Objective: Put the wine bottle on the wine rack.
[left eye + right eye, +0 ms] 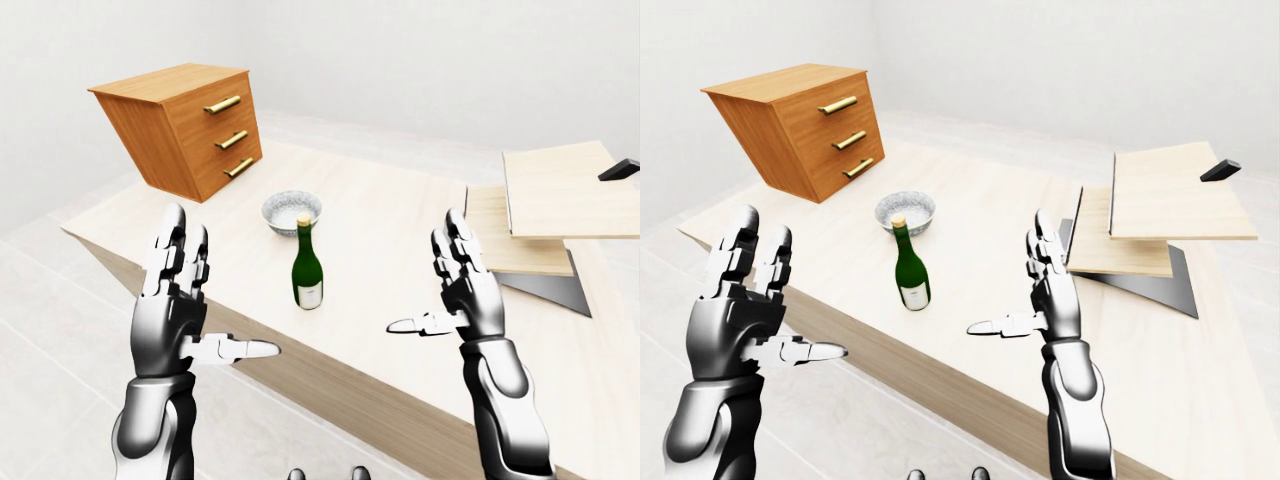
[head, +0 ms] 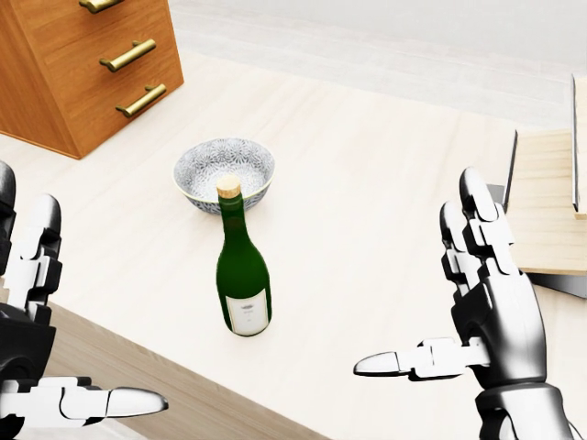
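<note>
The right hand (image 2: 491,307) is raised with its two upper fingers pointing up and its thumb stretched out level toward the head view's left; it is spread wide, holds nothing and touches nothing. The left hand (image 1: 172,305) mirrors it in the left-eye view: fingers upright, thumb pointing toward the view's right, empty, raised in front of the near edge of the table (image 2: 385,165).

Between the two hands, and well apart from both, stands the wine bottle (image 2: 242,275). It is upright on the pale wooden tabletop, dark green glass with a tan cork-coloured top and a white label low on its body. In the head view it sits left of the right hand's thumb tip and up and to the right of the left thumb, near the table's lower edge.

Just above the bottle in the head view is a patterned grey-and-white bowl (image 2: 225,169); the bottle's neck overlaps its rim in the picture, and I cannot tell whether they touch. At the upper left stands a wooden chest of drawers (image 1: 185,125) with brass handles. On the right of the table lie stacked pale wooden boards on a dark base (image 1: 1150,225), beyond the right hand.
</note>
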### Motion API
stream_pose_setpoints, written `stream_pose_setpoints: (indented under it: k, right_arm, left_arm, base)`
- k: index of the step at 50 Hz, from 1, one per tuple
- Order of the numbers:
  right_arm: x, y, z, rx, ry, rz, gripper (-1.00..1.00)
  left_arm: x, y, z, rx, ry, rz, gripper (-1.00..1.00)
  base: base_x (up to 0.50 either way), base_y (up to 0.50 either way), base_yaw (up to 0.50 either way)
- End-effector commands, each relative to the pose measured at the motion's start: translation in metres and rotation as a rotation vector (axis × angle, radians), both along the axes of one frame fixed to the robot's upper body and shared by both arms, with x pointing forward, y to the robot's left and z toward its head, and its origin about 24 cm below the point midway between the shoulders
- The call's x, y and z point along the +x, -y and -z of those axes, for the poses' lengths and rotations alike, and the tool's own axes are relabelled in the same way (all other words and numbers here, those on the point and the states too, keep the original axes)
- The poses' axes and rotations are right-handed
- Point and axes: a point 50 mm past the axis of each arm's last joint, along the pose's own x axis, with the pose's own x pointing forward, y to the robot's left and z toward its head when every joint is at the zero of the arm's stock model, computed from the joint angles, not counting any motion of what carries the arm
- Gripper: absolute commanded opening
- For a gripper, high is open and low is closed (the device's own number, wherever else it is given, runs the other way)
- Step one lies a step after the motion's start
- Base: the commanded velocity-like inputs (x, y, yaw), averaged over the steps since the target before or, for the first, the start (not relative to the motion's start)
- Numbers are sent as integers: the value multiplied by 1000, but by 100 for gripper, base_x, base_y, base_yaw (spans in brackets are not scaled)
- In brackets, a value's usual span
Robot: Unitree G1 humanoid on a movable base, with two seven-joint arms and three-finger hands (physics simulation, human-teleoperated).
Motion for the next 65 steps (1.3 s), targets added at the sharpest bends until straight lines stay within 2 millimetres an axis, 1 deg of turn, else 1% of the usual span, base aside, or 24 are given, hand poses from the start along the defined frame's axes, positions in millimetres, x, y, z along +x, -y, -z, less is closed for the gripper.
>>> stream_pose_setpoints:
  k: [1,12,24,30,38,44,52,59,62,63,65]
  right_arm:
    - [3,-3,3,12,-12,-14,100]
    - [3,-3,0,15,3,-8,100]
    - [2,-4,0,26,1,-15,100]
    - [2,-3,4,34,-15,-19,100]
    - [3,-2,8,33,-34,-9,100]
    - [4,-5,7,31,-28,-20,100]
    - [7,-10,7,26,-30,-33,100]
    - [13,-21,7,13,-30,-61,100]
    - [20,-32,8,0,-38,-95,100]
    - [20,-32,8,0,-39,-95,100]
    - [23,-39,7,2,-37,-116,100]
  left_arm:
    - [1,0,3,1,-13,-2,100]
    - [0,-2,3,-6,-13,-4,100]
    - [-2,1,-3,-1,13,0,100]
    - [-1,0,1,-2,-7,0,100]
    - [-1,1,1,-1,-6,4,100]
    - [-1,1,3,-1,-16,5,100]
    - [0,-2,6,-3,-27,0,100]
    - [-1,-2,8,-4,-36,-1,100]
    - [-1,-4,9,-5,-42,-4,100]
    - [-1,-4,9,-5,-42,-4,100]
    - [0,-6,10,-8,-46,-10,100]
  base:
    - [17,9,0]
    - [35,18,0]
    - [0,0,0]
    - [0,0,0]
    - [38,-3,0]
    - [0,0,0]
    - [0,0,0]
    - [0,0,0]
    - [0,0,0]
    - [0,0,0]
    - [0,0,0]
